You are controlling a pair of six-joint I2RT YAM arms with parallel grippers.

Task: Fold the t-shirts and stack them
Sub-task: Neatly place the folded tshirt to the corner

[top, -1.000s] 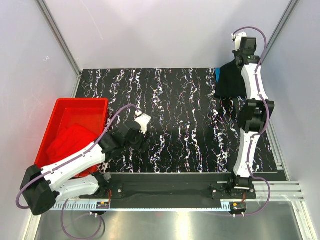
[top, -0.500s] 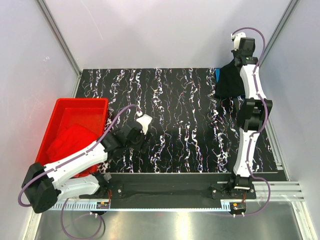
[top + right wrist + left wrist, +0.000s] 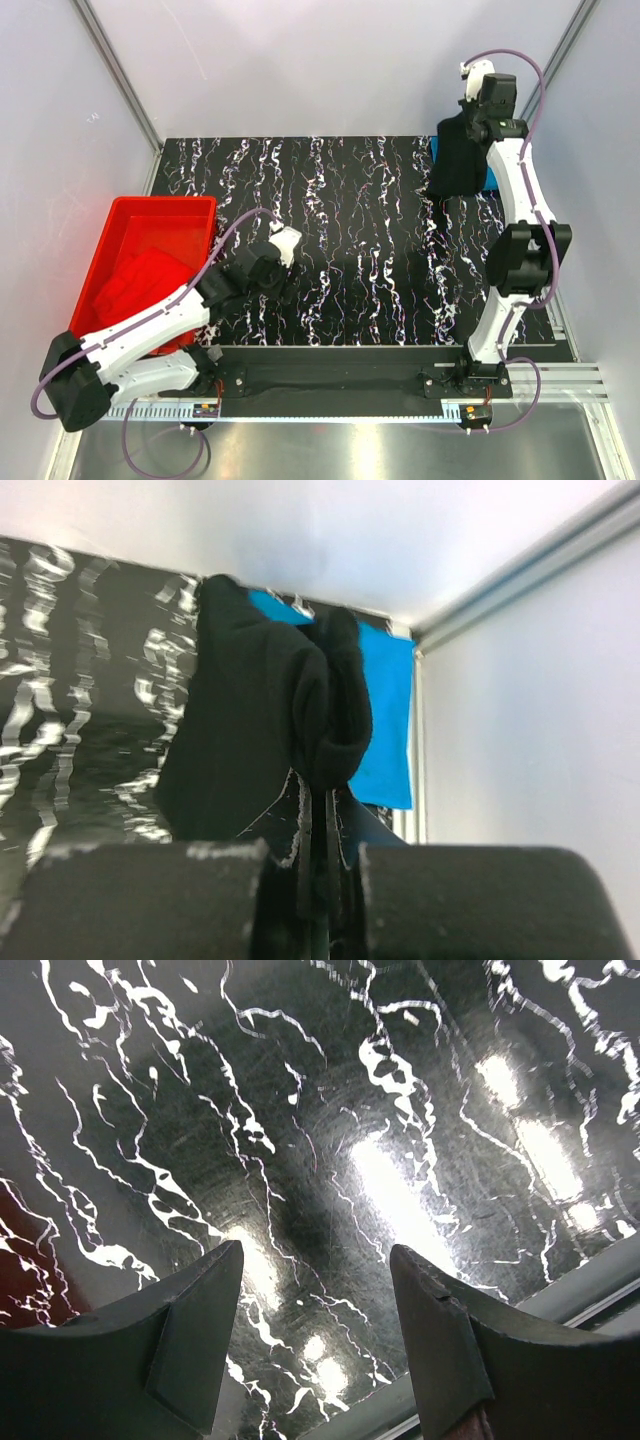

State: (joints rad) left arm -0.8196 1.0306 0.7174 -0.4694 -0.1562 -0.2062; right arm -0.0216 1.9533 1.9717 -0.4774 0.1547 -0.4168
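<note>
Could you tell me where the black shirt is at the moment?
In the top view the black shirt hangs pinched in the right gripper at the table's far right corner, over the blue shirt lying there.

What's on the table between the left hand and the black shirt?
Nothing: the top view shows only bare marbled tabletop between the left hand and the black t-shirt that the right hand pinches.

One black t-shirt [image 3: 250,730], one blue t-shirt [image 3: 385,720], one red t-shirt [image 3: 140,285] and one red tub [image 3: 160,206].
</note>
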